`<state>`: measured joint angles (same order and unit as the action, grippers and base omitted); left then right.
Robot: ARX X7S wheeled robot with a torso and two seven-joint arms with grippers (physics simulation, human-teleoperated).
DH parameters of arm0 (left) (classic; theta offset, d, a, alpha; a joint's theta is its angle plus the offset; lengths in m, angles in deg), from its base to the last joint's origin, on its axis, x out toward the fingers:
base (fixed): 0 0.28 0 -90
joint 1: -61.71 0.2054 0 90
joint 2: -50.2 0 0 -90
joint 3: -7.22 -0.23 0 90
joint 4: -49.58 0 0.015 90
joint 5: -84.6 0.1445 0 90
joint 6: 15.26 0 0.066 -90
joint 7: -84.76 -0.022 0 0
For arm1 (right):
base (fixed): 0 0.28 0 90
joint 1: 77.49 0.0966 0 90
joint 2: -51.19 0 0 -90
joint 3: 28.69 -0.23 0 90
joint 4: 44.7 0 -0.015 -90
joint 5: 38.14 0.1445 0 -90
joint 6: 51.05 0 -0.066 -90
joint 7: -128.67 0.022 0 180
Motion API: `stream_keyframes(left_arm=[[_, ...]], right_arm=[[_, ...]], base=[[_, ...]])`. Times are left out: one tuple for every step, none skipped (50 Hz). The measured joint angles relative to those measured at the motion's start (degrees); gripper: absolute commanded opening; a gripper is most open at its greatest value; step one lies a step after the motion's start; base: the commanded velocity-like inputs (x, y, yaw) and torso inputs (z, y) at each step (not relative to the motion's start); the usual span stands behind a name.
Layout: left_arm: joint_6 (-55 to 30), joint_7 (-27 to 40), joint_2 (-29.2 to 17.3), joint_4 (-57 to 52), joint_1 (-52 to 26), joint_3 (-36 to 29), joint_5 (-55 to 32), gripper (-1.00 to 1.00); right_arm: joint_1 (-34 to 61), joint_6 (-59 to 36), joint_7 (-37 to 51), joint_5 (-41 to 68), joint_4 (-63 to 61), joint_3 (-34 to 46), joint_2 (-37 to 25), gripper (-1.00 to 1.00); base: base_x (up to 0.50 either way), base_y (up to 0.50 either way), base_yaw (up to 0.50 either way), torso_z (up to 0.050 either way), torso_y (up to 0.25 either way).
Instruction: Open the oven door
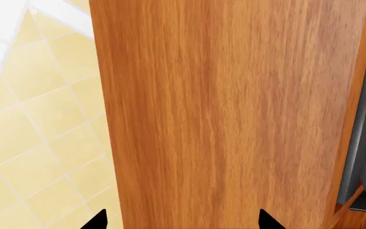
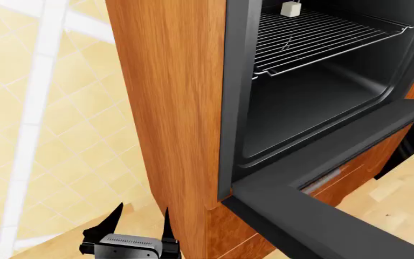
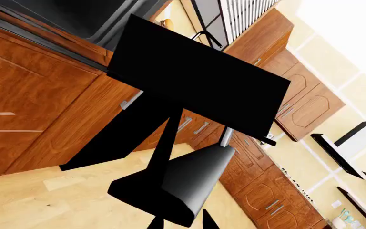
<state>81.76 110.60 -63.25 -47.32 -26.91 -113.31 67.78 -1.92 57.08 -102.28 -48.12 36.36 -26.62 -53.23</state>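
With the oven door (image 2: pixel 322 216) already dropped flat, ease the right gripper (image 3: pixel 181 223) clear, its jaws' spread untellable, while the left gripper (image 2: pixel 140 224) hangs open and empty

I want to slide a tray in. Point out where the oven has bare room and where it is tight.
Free: the wire rack apart from a small white cube at its back, and the dark cavity floor beneath it. Tight: the left gripper beside the wooden cabinet side, near the lowered oven door.
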Motion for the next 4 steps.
stream_keyframes(left_arm=[[0.0, 0.0, 0.0, 0.0, 0.0, 0.0, 0.0, 1.00], [0.0, 0.0, 0.0, 0.0, 0.0, 0.0, 0.0, 1.00], [0.0, 0.0, 0.0, 0.0, 0.0, 0.0, 0.0, 1.00], [0.0, 0.0, 0.0, 0.0, 0.0, -0.1, 0.0, 1.00]], right_arm=[[-0.1, 0.2, 0.1, 0.1, 0.2, 0.0, 0.1, -1.00], [-0.1, 0.3, 0.2, 0.1, 0.4, 0.1, 0.2, -1.00], [-0.1, 0.5, 0.3, 0.1, 0.6, 0.1, 0.3, -1.00], [-0.2, 0.6, 0.4, 0.2, 0.8, 0.1, 0.4, -1.00]], base=[[0.00, 0.00, 0.00, 0.000, -0.010], [0.00, 0.00, 0.00, 0.000, 0.000], [0.00, 0.00, 0.00, 0.000, 0.000], [0.00, 0.00, 0.00, 0.000, 0.000]])
